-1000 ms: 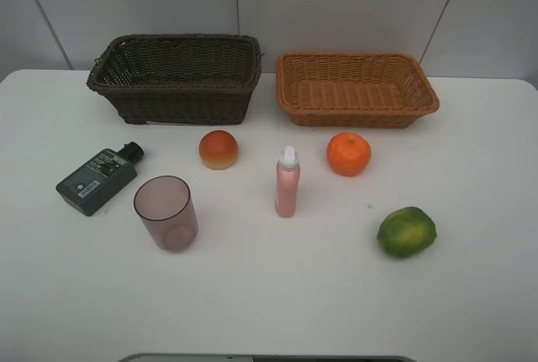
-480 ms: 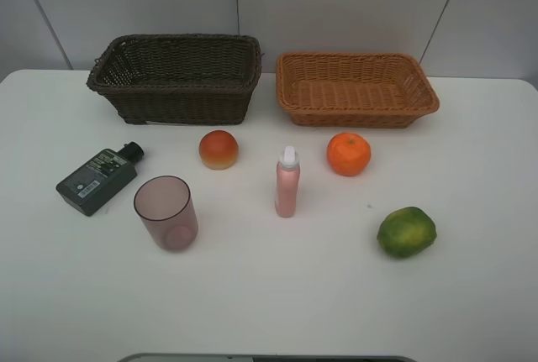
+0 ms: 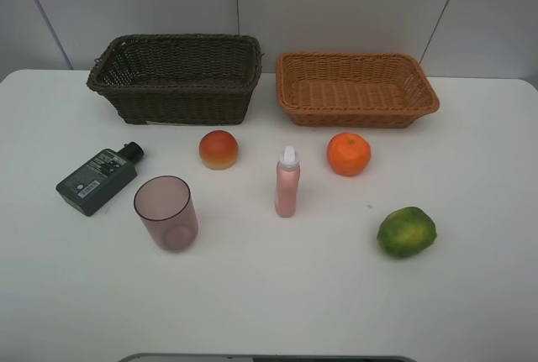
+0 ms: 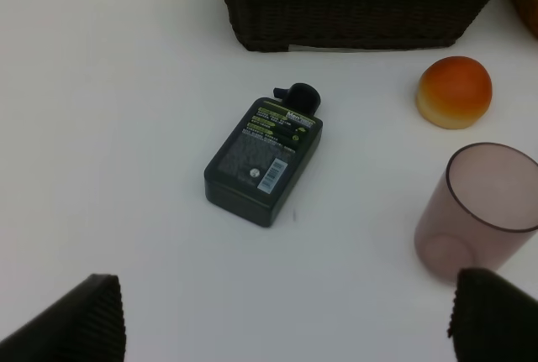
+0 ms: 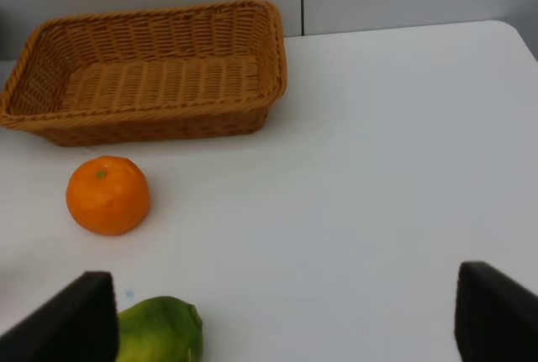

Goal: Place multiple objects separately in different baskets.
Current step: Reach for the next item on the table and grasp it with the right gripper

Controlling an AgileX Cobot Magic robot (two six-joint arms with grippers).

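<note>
Brown basket (image 3: 181,107) and tan basket (image 3: 353,115) line table's (image 3: 277,295) far edge.

White tabletop (image 3: 269,295), matte and plain, fills most of the exterior high view. Back corners rounded on both L & R. One tiny dark speck (image 3: 368,206) sits on it, R of centre, approx. mid-depth.

Behind the tabletop: wall (image 3: 336,1) of smooth pale grey panels. Thin dark seams (image 3: 236,1) split the panels: one approx. vertical near the middle, one slanting at far L, one slanting at R.

Grey strip (image 3: 269,358) w/ rounded ends runs along the bottom edge of that view, only partly visible; can't tell what it is.

R wrist view: same wall w/ one vertical seam, plus a rounded tabletop corner.
</note>
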